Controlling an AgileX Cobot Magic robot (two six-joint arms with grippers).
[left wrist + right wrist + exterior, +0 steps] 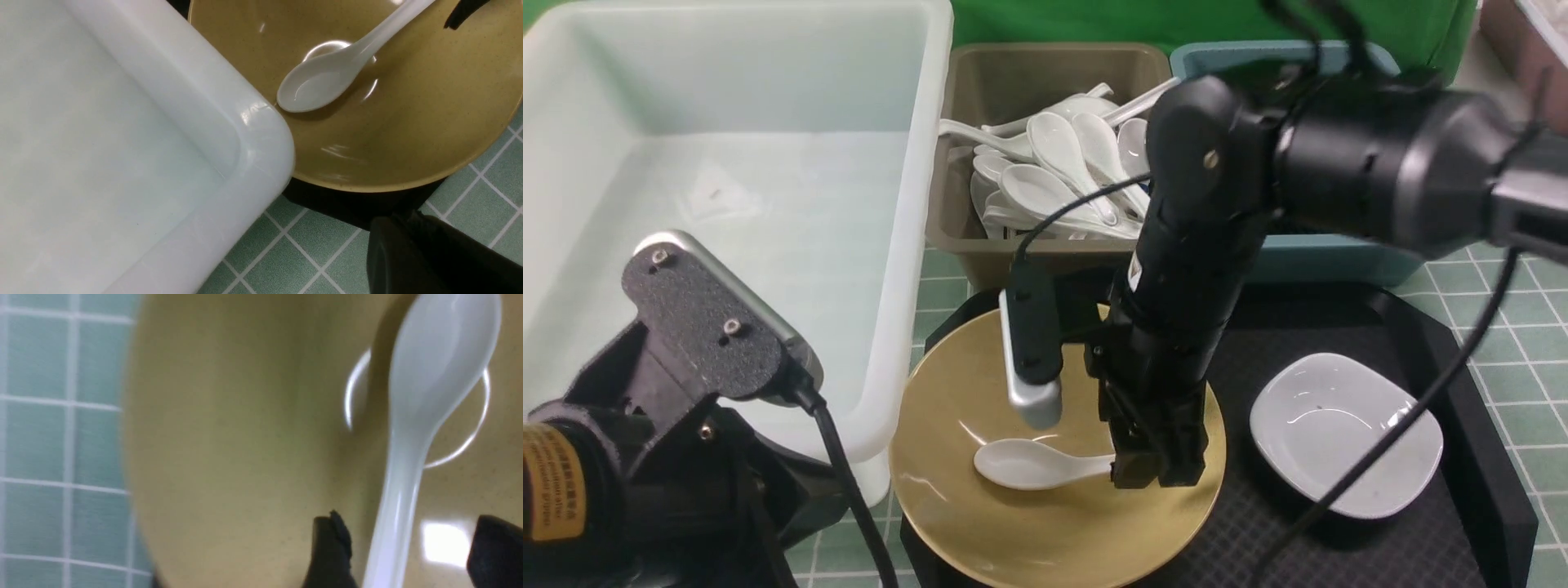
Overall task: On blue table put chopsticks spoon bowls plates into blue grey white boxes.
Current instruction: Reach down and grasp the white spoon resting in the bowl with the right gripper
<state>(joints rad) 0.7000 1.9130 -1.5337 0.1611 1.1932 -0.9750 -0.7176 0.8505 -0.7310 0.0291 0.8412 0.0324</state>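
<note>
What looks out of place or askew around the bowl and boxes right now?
Nothing spilled or broken. One spoon lies in the yellow bowl, handle between the right gripper's open fingers. In the grey box, the piled spoons sit jumbled, one handle poking over the rim toward the blue box.

Three boxes: one white box (pixel 915 245), one grey box (pixel 1054 53), one blue box (pixel 1339 257). One yellow bowl (pixel 1054 531), one white square dish (pixel 1339 441), one black tray (pixel 1421 327). One loose spoon (pixel 1029 464), plus a heap of spoons (pixel 1054 175), too overlapped for an exact count.
</note>
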